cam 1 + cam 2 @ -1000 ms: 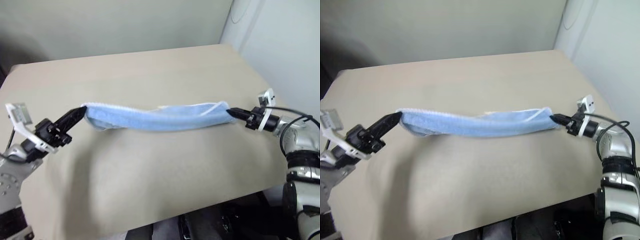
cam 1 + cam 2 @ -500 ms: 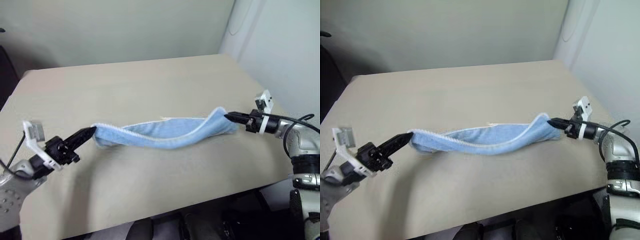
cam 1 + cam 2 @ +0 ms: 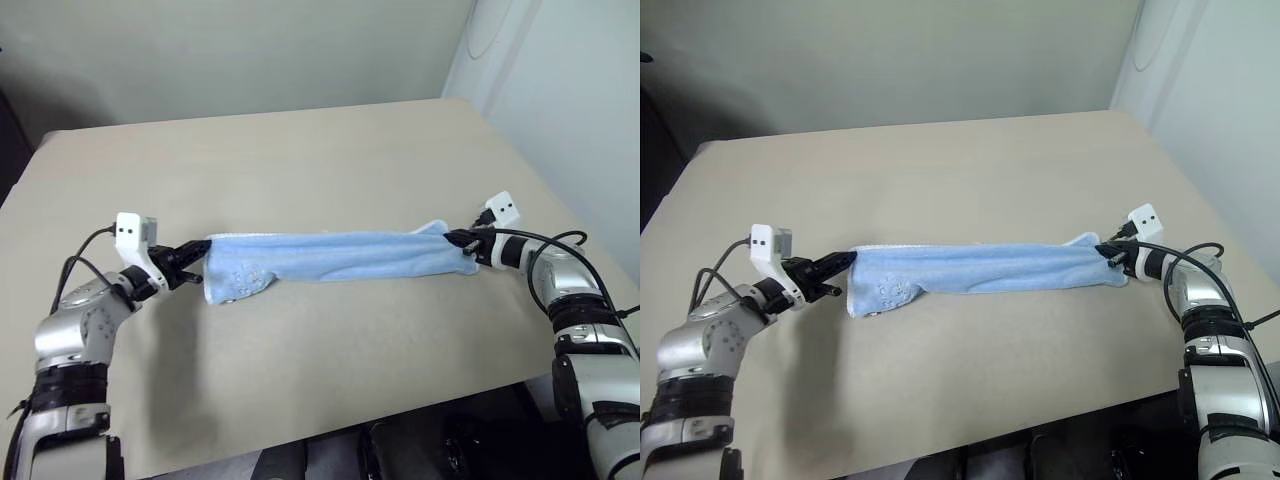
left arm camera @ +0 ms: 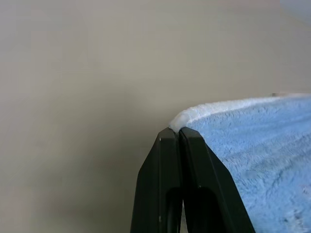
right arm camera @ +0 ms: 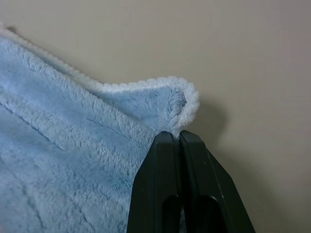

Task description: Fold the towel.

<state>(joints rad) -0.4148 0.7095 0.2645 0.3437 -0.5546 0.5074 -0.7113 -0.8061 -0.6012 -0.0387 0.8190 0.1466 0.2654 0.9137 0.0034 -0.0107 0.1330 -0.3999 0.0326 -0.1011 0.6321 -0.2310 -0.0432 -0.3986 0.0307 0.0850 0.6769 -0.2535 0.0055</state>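
The towel (image 3: 335, 257) hung as a long, narrow blue band, stretched between the two arms over the middle of the tan surface (image 3: 300, 160). Its white stitched edging ran along the upper side, and near the left end a wider flap with a faint motif drooped toward the surface. Whether that flap touched the surface could not be told. The left tool (image 3: 197, 259) was pressed together on the towel's left end, its black fingers (image 4: 182, 145) closed on the white-edged corner. The right tool (image 3: 460, 241) pinched the opposite end, where the edging curled over just past the fingertips. By the look of it the cloth was already doubled lengthwise into a strip, so one fold seemed made. What appeared left was laying the strip flat and folding it across its length.
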